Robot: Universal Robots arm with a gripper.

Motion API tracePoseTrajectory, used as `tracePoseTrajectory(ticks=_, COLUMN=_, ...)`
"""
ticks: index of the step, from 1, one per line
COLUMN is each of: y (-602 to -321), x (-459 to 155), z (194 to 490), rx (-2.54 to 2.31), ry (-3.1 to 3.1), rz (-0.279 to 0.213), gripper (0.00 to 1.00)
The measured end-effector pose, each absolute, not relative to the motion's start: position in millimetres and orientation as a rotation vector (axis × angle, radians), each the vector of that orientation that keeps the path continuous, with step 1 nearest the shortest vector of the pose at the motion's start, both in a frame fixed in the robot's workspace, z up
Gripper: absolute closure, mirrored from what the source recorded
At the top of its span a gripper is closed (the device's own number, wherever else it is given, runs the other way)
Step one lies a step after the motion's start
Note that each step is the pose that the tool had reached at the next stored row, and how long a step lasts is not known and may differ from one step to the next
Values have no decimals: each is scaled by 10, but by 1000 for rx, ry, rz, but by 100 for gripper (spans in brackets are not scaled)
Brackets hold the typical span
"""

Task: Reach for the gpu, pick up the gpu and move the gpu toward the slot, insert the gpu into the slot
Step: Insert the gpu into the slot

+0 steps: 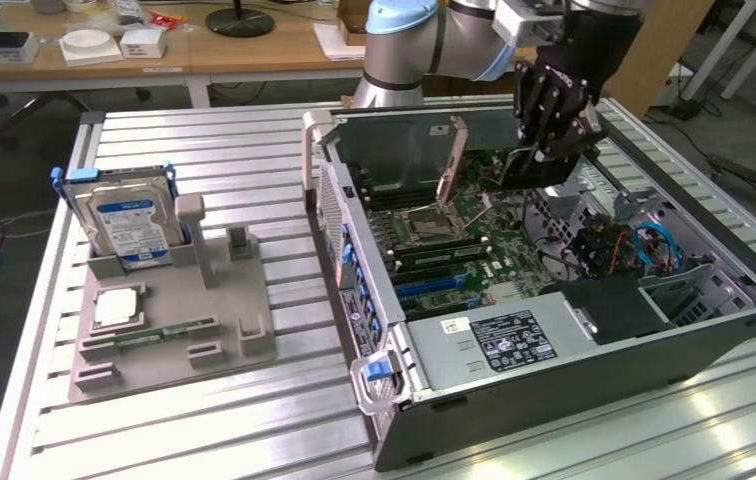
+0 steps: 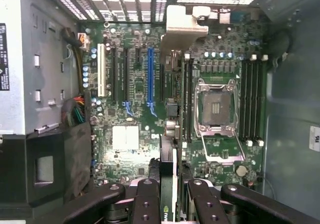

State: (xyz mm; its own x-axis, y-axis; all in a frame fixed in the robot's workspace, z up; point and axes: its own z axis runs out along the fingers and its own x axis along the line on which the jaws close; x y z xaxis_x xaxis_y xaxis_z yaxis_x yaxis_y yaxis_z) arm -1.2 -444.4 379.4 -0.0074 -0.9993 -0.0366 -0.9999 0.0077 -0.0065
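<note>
**Gpu held edge-on over the open case**

The arm (image 1: 412, 40) reaches down into the open computer case (image 1: 578, 350), which lies on its side on the slatted metal desk (image 1: 218, 430). The black jaws are clamped on the gpu (image 1: 538, 168), gripping the thin dark card by its upper edge. The card hangs inside the case at its far end, above the motherboard (image 1: 465, 235) and close to the rear wall.

In the wrist view the gpu (image 2: 168, 159) appears edge-on between the two jaws. It runs away from the camera, and its silver bracket (image 2: 186, 26) lies at the case's slotted rear panel. The card sits between the long blue slot (image 2: 150, 78) and the processor socket (image 2: 217, 108), just beside the blue slot and not directly over it. Whether its lower edge touches the board I cannot tell. In the exterior view it seems to hang clear of the board.

On the exterior view's left, well apart from the case, a grey holder (image 1: 171, 320) rests on the desk. A hard drive (image 1: 131, 220) with a blue-and-white label stands upright in it. A small square chip (image 1: 118, 305) lies flat and a narrow green memory stick (image 1: 151, 335) stands on its long edge nearer the holder's front edge.
</note>
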Motion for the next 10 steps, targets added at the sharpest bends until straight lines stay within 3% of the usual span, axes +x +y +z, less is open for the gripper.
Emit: tracePoseTrajectory(ticks=10, y=-4458, x=-152, z=3740, rx=-2193, ry=2206, rz=33, gripper=74)
